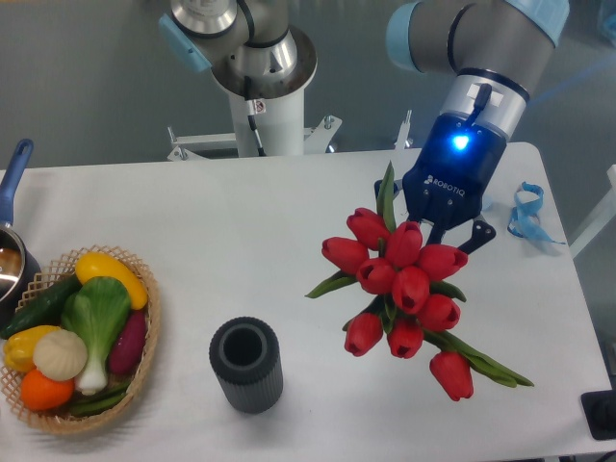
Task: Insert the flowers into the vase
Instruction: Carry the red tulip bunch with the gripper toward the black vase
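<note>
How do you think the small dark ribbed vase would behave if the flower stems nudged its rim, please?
The vase stands upright, taller than wide, so a sideways nudge at its rim could probably tip it. Being cylindrical, it would likely roll once down. Its ribbed wall may give some grip. The flowers spread loosely below the gripper, so they probably flex rather than push hard.
</note>
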